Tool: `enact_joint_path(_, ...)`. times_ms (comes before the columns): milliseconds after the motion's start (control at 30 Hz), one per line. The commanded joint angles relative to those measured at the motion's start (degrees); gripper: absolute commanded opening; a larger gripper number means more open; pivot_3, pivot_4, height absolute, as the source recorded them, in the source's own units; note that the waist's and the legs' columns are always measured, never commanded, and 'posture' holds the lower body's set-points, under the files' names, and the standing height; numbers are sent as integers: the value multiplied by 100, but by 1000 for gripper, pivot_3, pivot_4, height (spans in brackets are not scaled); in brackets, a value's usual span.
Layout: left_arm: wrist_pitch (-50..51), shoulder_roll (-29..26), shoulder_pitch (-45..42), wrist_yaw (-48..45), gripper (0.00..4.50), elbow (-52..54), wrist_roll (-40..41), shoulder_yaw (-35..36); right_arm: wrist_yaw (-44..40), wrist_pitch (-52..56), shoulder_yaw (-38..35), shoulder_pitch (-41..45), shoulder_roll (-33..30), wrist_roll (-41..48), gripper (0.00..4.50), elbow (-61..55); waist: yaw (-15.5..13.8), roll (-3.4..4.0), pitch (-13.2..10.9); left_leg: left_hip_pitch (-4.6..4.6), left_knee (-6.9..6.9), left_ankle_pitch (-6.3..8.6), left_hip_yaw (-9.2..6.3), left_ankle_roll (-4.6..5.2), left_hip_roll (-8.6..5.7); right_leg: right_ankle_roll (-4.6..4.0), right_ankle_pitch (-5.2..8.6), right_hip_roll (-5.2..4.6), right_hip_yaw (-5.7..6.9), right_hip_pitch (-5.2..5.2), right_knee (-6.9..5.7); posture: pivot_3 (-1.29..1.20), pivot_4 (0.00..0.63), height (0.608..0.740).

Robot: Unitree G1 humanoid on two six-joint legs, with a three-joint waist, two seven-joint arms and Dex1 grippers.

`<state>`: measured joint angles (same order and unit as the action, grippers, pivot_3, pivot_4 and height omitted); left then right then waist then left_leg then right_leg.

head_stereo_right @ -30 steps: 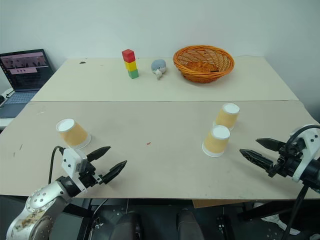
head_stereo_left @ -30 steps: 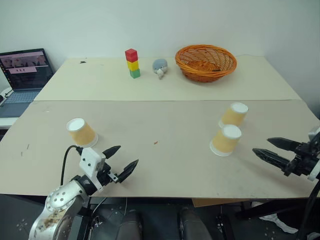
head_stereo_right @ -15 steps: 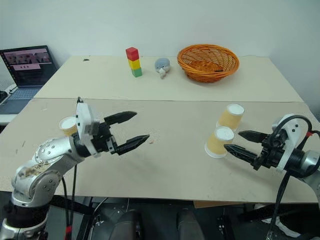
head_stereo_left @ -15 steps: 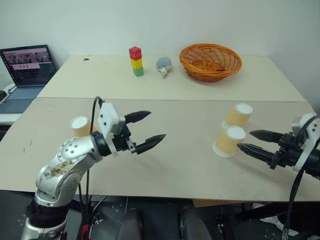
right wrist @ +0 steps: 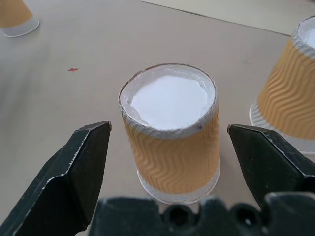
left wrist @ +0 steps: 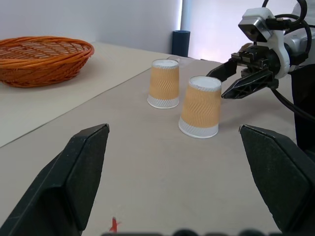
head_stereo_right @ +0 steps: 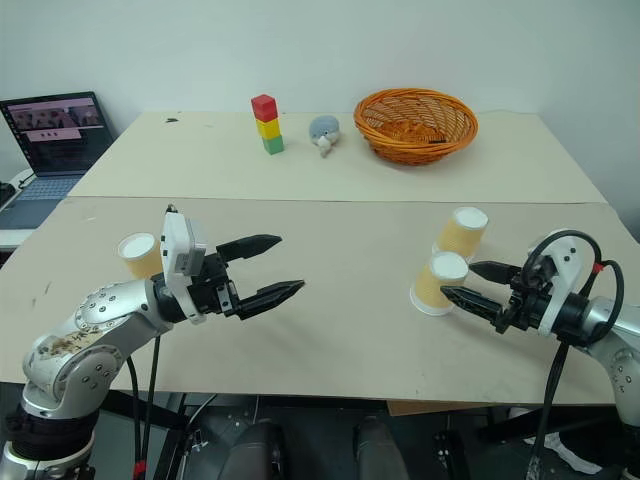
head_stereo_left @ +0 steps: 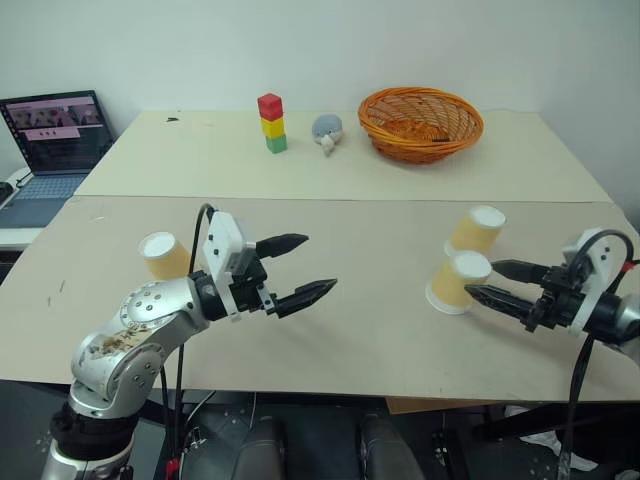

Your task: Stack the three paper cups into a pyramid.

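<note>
Three paper cups stand upside down on the near table. One cup is at the left. Two are at the right, a nearer cup and a farther cup close behind it. My left gripper hovers open above the table's middle, to the right of the left cup, pointing toward the right pair and holding nothing. My right gripper is open and low, its tips right beside the nearer cup. In the right wrist view that nearer cup sits centred just ahead of the two fingers.
On the far table stand an orange wicker basket, a grey plush toy and a red-yellow-green block tower. A laptop sits open on a side surface at the far left. A seam runs between the two tables.
My left arm has risen from the table's front edge and swung right, past the left cup. My right gripper has crept left, up to the nearer right cup. Both stay open.
</note>
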<state>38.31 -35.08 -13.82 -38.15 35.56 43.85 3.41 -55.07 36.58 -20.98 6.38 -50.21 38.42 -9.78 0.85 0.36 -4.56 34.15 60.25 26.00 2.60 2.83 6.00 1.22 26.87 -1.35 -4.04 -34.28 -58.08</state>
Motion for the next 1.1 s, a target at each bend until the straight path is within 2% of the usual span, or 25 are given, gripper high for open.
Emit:
enact_joint_path(33,85,-194,221,-91,4500,342,257,224,-107,-193,128,349,18,-54,4473,124,13,3,-6,0,0,0,-1,0,0,0,0,0,-1,0,0,0,150,638)
enact_joint_path(367,-13,-377,718,-89,4500,373,250,433,-265,-293,514,881,127,-255,4473,566,-19,5,-20,1,-1,0,-14,0,-5,-1,0,-6,5,0,1,0,150,638)
enact_joint_path(400,-31,-382,737,-86,4500,368,242,455,-258,-307,514,923,149,-266,3959,619,-15,5,-22,1,-1,0,-14,0,-5,-1,0,-7,6,0,1,0,150,638)
enact_joint_path(500,-66,-405,783,-80,4500,404,250,543,-287,-293,508,1027,148,-263,3031,697,-13,6,-24,2,0,0,-15,0,-6,-1,0,-7,6,-1,1,0,150,638)
enact_joint_path(567,-77,-415,800,-75,4500,413,276,606,-267,-280,522,1084,153,-284,2724,723,-7,6,-24,1,-1,0,-16,0,-5,-1,0,-6,6,-2,0,0,150,638)
enact_joint_path(700,-175,-338,917,32,4500,398,382,987,-242,-312,553,1272,185,-326,2724,792,-4,7,-27,2,-1,0,-16,0,-5,-1,0,-7,6,-2,0,0,150,638)
enact_joint_path(833,-619,-155,1697,-88,4500,578,246,1347,-113,159,712,2036,622,248,2724,418,113,15,-34,0,-2,0,-18,0,-4,-1,0,-6,-3,-7,-3,0,150,638)
enact_joint_path(1000,-911,-138,2178,-119,4500,578,4,1413,-348,423,1524,2689,1111,304,2724,148,140,11,-42,0,-5,-5,-37,-9,-5,-3,1,-3,13,-4,-3,0,150,638)
enact_joint_path(1100,-1098,-109,2398,-124,4500,495,-161,1484,-674,254,2122,3169,1377,21,2724,464,144,12,-46,0,-5,-6,-37,-11,-9,-4,1,-7,14,-3,-1,0,150,638)
